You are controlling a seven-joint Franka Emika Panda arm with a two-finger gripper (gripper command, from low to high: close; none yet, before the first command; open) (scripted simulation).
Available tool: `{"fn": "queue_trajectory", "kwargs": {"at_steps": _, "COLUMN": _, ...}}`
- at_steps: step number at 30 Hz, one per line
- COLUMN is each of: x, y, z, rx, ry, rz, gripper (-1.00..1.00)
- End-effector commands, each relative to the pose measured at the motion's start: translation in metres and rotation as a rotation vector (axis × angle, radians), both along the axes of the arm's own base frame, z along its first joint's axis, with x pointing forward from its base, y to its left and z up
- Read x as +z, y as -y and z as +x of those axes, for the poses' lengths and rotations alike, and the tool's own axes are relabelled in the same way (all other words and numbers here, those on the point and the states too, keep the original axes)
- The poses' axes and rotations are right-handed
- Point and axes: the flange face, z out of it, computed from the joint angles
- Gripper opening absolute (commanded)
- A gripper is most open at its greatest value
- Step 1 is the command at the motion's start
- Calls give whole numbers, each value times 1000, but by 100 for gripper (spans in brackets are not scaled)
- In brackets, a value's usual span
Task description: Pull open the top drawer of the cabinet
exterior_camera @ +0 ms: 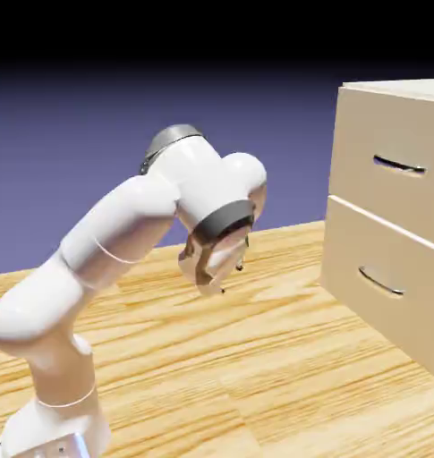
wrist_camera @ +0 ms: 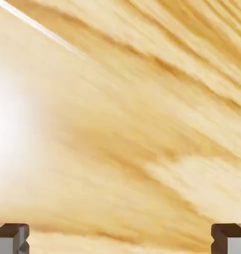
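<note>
Tool (exterior_camera: 222, 268) spread wide with nothing in it, pointing down over the wood desk (exterior_camera: 256, 376), cabinet (exterior_camera: 390, 224) over at the desk's right edge, top drawer (exterior_camera: 395, 161) looks shut, well apart from the tool

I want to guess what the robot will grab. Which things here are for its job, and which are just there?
For the job:
- top drawer, shut, with its dark handle
- cabinet
- gripper, open, holding nothing, aimed at the table

Just there:
- lower drawer
- wooden table
</note>
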Motion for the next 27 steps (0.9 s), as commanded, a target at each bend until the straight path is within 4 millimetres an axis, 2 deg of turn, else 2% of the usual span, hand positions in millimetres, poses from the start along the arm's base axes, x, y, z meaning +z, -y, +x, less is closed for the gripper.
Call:
{"fn": "queue_trajectory", "kwargs": {"at_steps": 1, "x": 8, "y": -2, "z": 5, "rx": 14, "ry": 34, "rz": 19, "gripper": 0}}
{"fn": "queue_trajectory", "kwargs": {"at_steps": 6, "x": 56, "y": -1, "z": 40, "rx": 40, "ry": 226, "rz": 116, "gripper": 0}}
{"fn": "queue_trajectory", "kwargs": {"at_steps": 11, "x": 114, "y": 26, "z": 84, "rx": -15, "ry": 445, "rz": 201, "gripper": 0}}
{"fn": "queue_trajectory", "kwargs": {"at_steps": 14, "x": 152, "y": 58, "z": 113, "rx": -87, "ry": 582, "rz": 240, "gripper": 0}}
{"fn": "queue_trajectory", "kwargs": {"at_steps": 17, "x": 188, "y": 103, "z": 141, "rx": -188, "ry": 717, "rz": 265, "gripper": 0}}
{"fn": "queue_trajectory", "kwargs": {"at_steps": 20, "x": 221, "y": 161, "z": 166, "rx": -316, "ry": 847, "rz": 274, "gripper": 0}}
{"fn": "queue_trajectory", "kwargs": {"at_steps": 23, "x": 248, "y": 228, "z": 184, "rx": -461, "ry": 962, "rz": 266, "gripper": 0}}
{"fn": "queue_trajectory", "kwargs": {"at_steps": 24, "x": 248, "y": 228, "z": 184, "rx": -461, "ry": 962, "rz": 266, "gripper": 0}}
{"fn": "queue_trajectory", "kwargs": {"at_steps": 27, "x": 249, "y": 229, "z": 210, "rx": -461, "ry": 962, "rz": 266, "gripper": 0}}
